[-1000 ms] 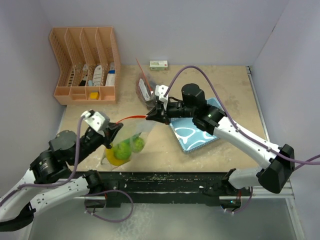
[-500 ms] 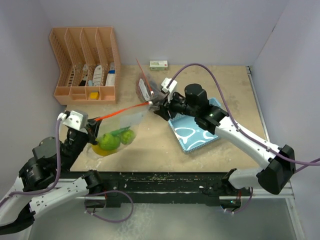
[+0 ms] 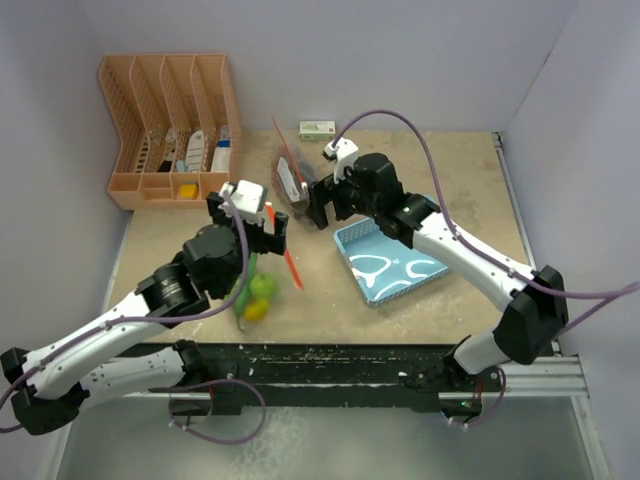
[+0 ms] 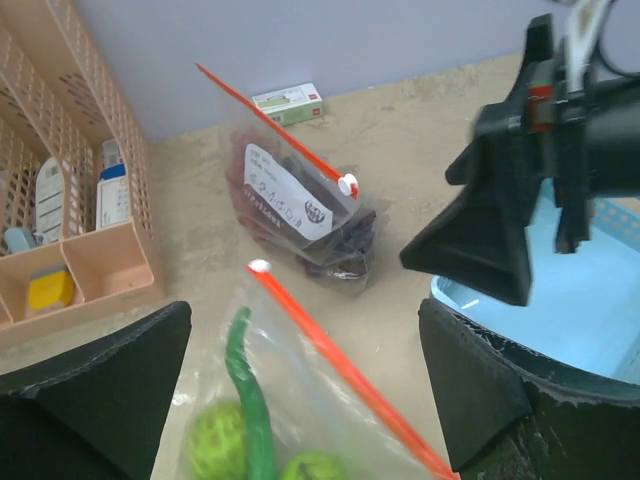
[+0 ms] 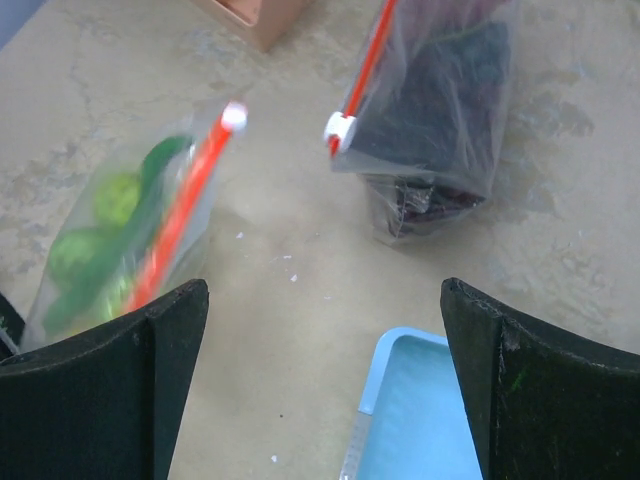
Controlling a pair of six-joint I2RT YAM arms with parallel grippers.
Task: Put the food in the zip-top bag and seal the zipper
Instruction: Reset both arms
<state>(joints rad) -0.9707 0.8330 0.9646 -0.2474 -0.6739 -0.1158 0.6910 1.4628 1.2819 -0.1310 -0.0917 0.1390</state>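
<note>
One clear crinkly zip-top bag (image 4: 295, 400), orange-red zipper strip (image 4: 340, 365), holding long green pepper (image 4: 250, 400) and round green fruits (image 4: 212, 440); near edge, left of centre. Claws: left gripper (image 4: 303, 315), right gripper (image 5: 325, 290), both spread wide, empty.

Table (image 3: 462, 190) with zip-top bag (image 3: 258, 292), basket (image 3: 387, 266), rack (image 3: 165, 120)

Food (image 3: 261, 290) in zip-top bag (image 4: 300, 405), left of basket (image 3: 402, 272)

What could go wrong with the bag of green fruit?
Both the left pincer and right pincer are open, so nothing holds the clear plastic bag of green fruit. I cannot tell whether its orange-red zipper strip is fully shut, so fruit might spill. The second clear bag of dark food lies close; a pincer could grab the wrong one.
</note>
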